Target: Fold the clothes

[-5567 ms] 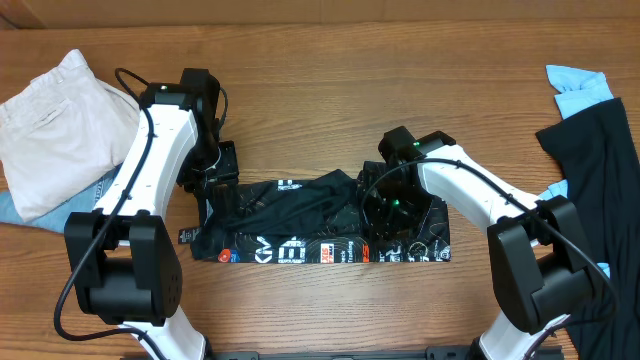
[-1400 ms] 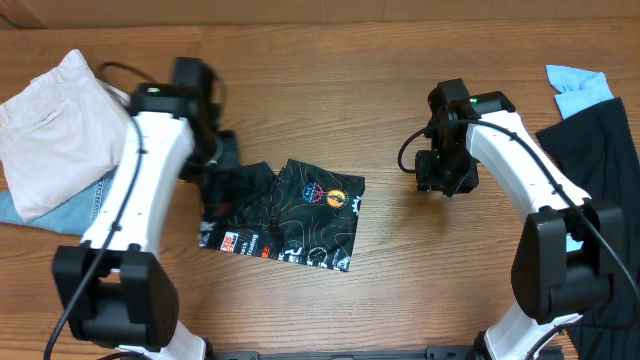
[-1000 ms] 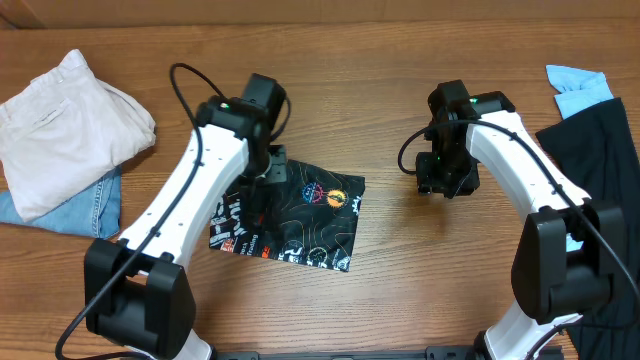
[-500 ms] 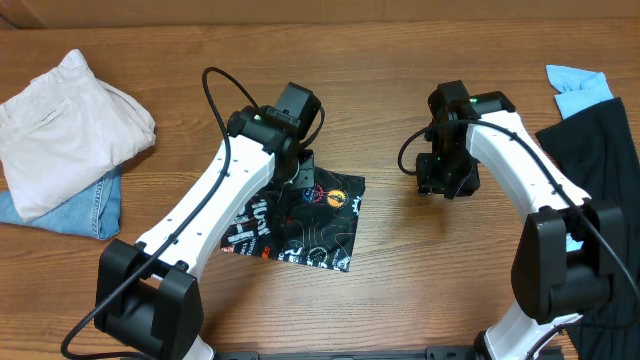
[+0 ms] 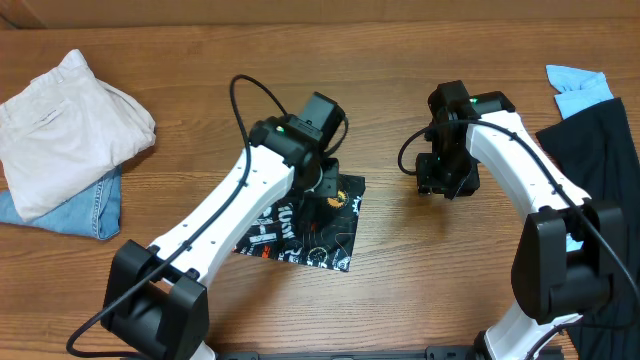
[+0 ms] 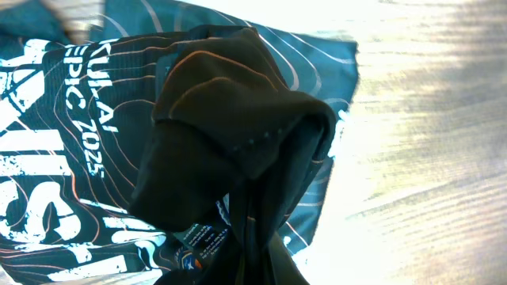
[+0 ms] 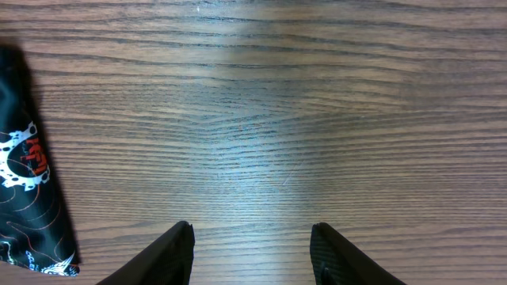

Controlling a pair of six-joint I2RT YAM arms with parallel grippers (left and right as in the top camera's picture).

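Note:
The black jersey (image 5: pixel 322 238) with thin orange lines and white lettering lies folded small on the wooden table, under my left arm. My left gripper (image 5: pixel 322 192) is over its right half, shut on a bunched fold of the jersey (image 6: pixel 238 127) that hangs from the jaws above the flat layer. The fingertips show at the bottom edge of its view, with cloth between them. To the right, apart from the jersey, my right gripper (image 7: pixel 252 241) stands open over bare wood with nothing between its fingers; only the jersey's edge (image 7: pixel 24 190) shows at the left of its view.
A beige garment (image 5: pixel 60 125) lies on blue denim (image 5: pixel 75 205) at the far left. A black garment (image 5: pixel 600 170) and a light-blue one (image 5: pixel 578 88) lie at the right edge.
My left gripper has swept right across the jersey, pulling the held fold over the flat layer. The right arm has moved away from the jersey.

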